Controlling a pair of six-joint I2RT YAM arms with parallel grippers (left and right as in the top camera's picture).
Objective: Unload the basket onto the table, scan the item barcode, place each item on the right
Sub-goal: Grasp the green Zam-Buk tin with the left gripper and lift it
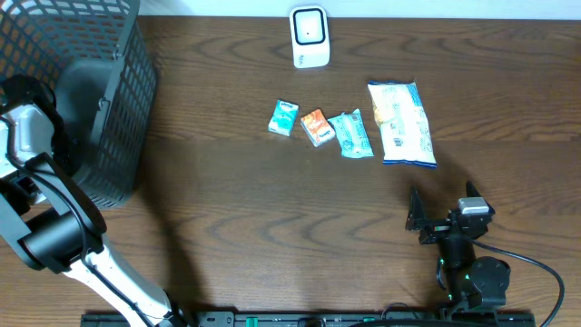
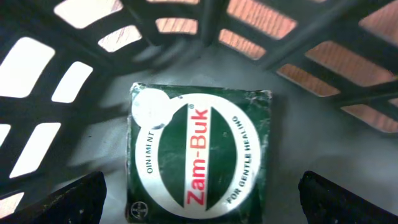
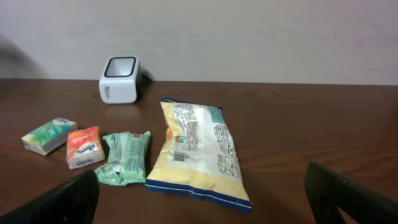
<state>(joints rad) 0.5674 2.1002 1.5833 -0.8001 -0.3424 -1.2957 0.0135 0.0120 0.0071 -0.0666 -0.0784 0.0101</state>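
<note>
Green and white Zam-Buk box [image 2: 199, 155] lies flat, label up, on the grey floor of the basket [image 1: 113, 109] at the table's left end. The box is near square. Its red lettering runs from the near edge of the left wrist view up and away, so its slightly longer side points away from the camera, tilted a little to the right.

Left gripper [image 2: 200, 183] hangs over the box inside the basket. Its fingers [image 2: 62, 202] are spread wide, one to each side, pinching nothing.

Right gripper [image 3: 202, 173] sits low over the table [image 1: 272, 209] near its front right. Its fingers are spread wide and empty, facing the bag [image 1: 400, 123].

The bag is yellow and white and lies flat with its printed back up. Its long axis runs from the near side toward the far edge, leaning slightly left at the far end. Left of it is a row: green pack [image 1: 352, 134], orange pack [image 1: 316, 126], blue pack [image 1: 284, 118].

White scanner [image 1: 310, 36] stands at the far edge, dark window facing the items, well apart from both grippers.
</note>
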